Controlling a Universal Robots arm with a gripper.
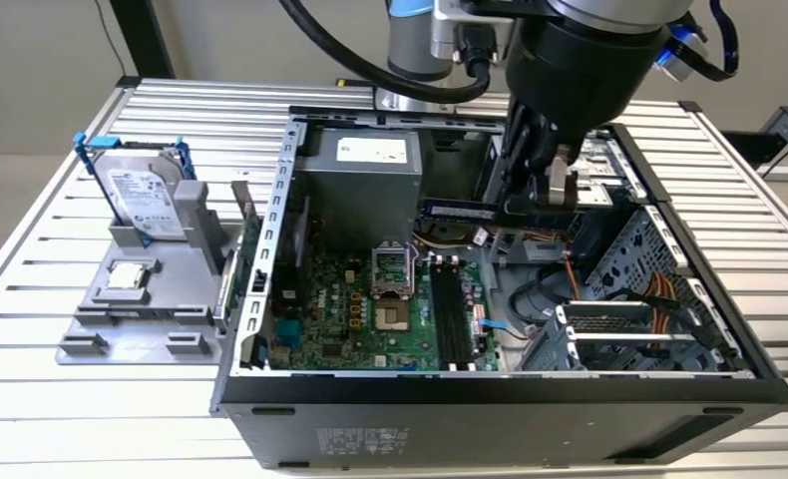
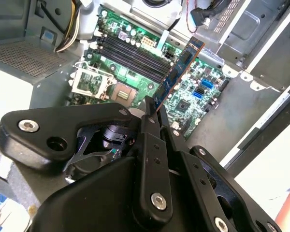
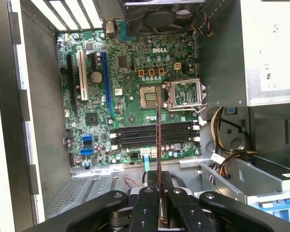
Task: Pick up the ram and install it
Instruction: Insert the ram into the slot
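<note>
Your gripper (image 1: pixel 525 205) is clamped shut on the ram (image 1: pixel 461 209). In both wrist views the black fingers (image 2: pixel 150 121) pinch one end of the stick, which reaches out past them over the board. The first wrist view shows the ram (image 3: pixel 158 140) edge-on as a thin line between the fingers (image 3: pixel 147 203). The second wrist view shows its blue face (image 2: pixel 179 67) with the row of chips. In the exterior view the ram juts from the gripper toward nine o'clock, hanging inside the open computer case (image 1: pixel 501 391) above the green motherboard (image 1: pixel 354 309) and not seated. The dark memory slots (image 1: pixel 450 317) lie at about seven o'clock from the gripper. The open processor socket (image 1: pixel 389 274) sits just beside them at their nine o'clock, and the grey power supply (image 1: pixel 361 175) stands at about ten o'clock from the ram. Outside the case, at its nine o'clock on the slatted table (image 1: pixel 35 239), a grey holder (image 1: pixel 128 319) carries the upright hard drive (image 1: pixel 142 195) in its blue frame — and the small square processor chip (image 1: pixel 128 276) rests at the drive's six o'clock.
</note>
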